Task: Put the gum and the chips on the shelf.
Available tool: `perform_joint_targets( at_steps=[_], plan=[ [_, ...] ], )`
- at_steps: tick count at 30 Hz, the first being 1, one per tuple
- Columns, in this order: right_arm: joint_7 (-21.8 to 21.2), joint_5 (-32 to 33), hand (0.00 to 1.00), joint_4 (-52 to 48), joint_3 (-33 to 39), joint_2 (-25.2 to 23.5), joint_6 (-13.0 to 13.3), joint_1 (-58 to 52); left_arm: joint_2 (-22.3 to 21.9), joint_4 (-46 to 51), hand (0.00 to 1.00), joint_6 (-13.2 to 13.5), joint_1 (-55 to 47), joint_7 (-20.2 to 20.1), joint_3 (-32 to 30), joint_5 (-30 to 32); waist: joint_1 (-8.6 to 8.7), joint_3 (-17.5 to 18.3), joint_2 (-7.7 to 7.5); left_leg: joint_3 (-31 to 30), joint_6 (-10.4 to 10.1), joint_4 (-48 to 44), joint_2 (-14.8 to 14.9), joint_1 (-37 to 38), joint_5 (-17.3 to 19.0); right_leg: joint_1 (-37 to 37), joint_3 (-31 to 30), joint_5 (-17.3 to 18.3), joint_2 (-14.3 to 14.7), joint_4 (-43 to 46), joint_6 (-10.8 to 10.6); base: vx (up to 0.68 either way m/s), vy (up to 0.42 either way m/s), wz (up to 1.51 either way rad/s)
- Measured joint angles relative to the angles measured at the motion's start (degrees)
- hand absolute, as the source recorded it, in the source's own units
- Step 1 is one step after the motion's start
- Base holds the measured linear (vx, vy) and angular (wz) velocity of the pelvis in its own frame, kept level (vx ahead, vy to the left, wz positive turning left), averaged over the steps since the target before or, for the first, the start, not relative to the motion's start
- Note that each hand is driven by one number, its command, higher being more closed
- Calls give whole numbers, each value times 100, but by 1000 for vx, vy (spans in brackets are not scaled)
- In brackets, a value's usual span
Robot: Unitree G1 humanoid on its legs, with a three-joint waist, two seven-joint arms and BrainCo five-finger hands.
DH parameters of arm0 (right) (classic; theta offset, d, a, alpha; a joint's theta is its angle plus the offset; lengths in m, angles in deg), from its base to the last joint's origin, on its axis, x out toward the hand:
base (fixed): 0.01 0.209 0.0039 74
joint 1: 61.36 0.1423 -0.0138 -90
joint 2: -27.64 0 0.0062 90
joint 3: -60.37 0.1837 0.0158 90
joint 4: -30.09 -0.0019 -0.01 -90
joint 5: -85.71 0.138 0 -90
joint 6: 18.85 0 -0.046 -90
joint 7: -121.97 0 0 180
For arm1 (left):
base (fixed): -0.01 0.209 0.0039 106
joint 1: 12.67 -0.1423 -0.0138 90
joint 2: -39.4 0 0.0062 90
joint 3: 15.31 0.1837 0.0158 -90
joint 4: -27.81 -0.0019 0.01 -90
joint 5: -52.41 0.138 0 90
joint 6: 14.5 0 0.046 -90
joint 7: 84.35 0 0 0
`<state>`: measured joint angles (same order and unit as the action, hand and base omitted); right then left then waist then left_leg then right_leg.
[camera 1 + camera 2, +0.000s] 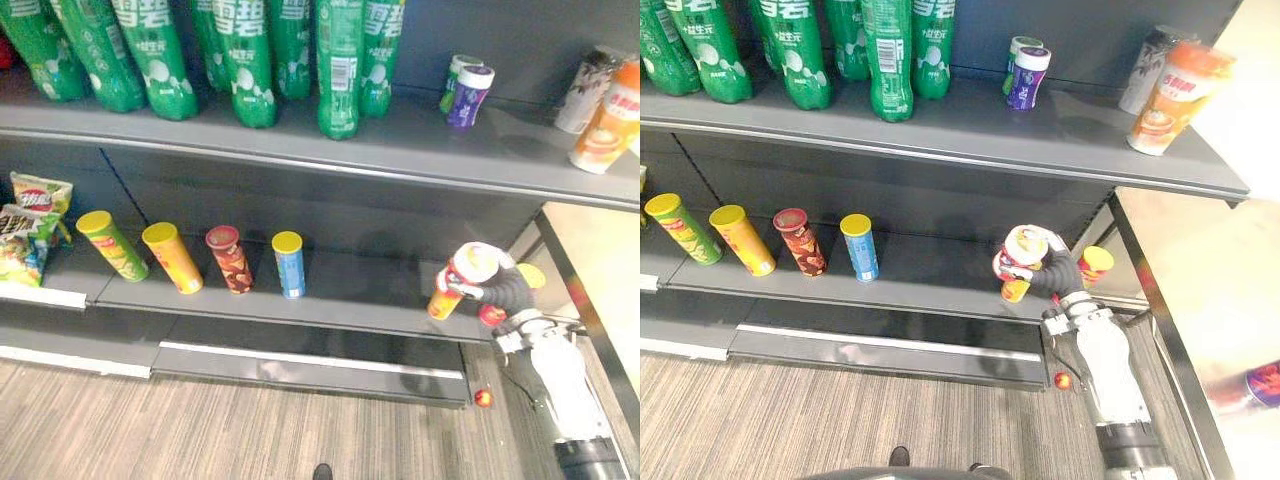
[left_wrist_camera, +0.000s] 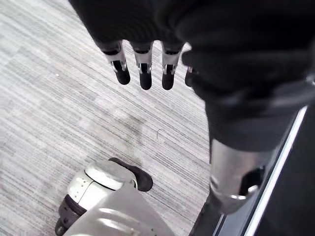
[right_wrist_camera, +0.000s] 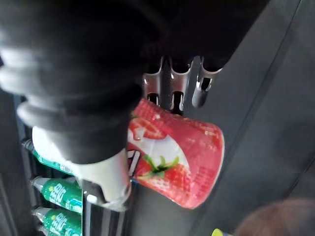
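The right hand [image 1: 503, 291] is clamped around a tilted cup at the front right corner of the lower shelf [image 1: 370, 290]. Whether the cup's base touches the shelf cannot be told. The head views show its white lid and red side. The right wrist view shows a red strawberry print under the curled fingers [image 3: 173, 93]. 4 chip tubes [image 1: 288, 264] stand further left. 2 gum tubs [image 1: 471, 98] sit on the upper shelf [image 1: 420, 140]. In the left wrist view, the left hand [image 2: 143, 66] hangs over the floor [image 2: 59, 98], fingers straight and apart.
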<state>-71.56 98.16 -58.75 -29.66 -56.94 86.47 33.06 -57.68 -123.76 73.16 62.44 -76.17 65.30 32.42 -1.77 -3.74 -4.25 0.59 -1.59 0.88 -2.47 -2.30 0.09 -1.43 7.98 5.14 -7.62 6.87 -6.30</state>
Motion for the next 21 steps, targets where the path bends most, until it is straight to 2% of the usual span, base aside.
perform_joint_targets(
  at_steps=[1, 4, 9, 13, 15, 17, 21],
  plan=[
    [-51, 3, 100, -1, -60, 5, -16, 71, -125, -23, 0, 1, -4, -41, -6, 15, 26, -66, 117, 144, 25, -304, 167, -146, 223, 71, 111, 6, 77, -28, 10, 32, -180, 16],
    [-83, 7, 100, 44, -89, 11, -111, 57, -234, -130, 0, 35, -17, -60, -21, -15, 78, -77, 275, 449, -50, -592, 446, -146, 344, 263, 253, 92, 225, -23, 143, 37, -167, 16],
    [-75, 0, 100, 50, -342, 11, -114, 55, -246, -108, 0, 53, 8, -87, -7, -15, 193, -58, 357, 388, -47, -598, 460, -149, 305, 270, 286, 193, 259, 13, 246, 7, -61, 6],
    [-47, -34, 100, 49, -442, 7, -141, 54, -224, -105, 0, 53, 7, -119, -9, -4, 186, -69, 339, 388, -45, -544, 437, -136, 260, 255, 252, 195, 252, 19, 250, 0, 0, 0],
    [10, -127, 100, 47, -533, 2, -162, 60, -233, -98, 0, 51, 6, -184, -9, 10, 180, -63, 354, 416, -39, -346, 406, -37, 106, 189, 162, 186, 250, 23, 248, -10, 8, -8],
    [55, -137, 100, 49, -567, 2, -268, 156, -247, -90, 0, 47, 3, -188, -8, 15, 161, -72, 379, 513, -40, -283, 416, -33, 53, 78, 56, 167, 261, 33, 240, -29, 1, -24],
    [121, -138, 100, 31, -555, 65, -292, 422, -262, -92, 0, 40, -8, -193, -2, 59, 193, -58, 434, 727, -24, -44, 443, 159, -20, 67, -214, 53, 320, -82, 238, -26, -3, -38]
  ],
)
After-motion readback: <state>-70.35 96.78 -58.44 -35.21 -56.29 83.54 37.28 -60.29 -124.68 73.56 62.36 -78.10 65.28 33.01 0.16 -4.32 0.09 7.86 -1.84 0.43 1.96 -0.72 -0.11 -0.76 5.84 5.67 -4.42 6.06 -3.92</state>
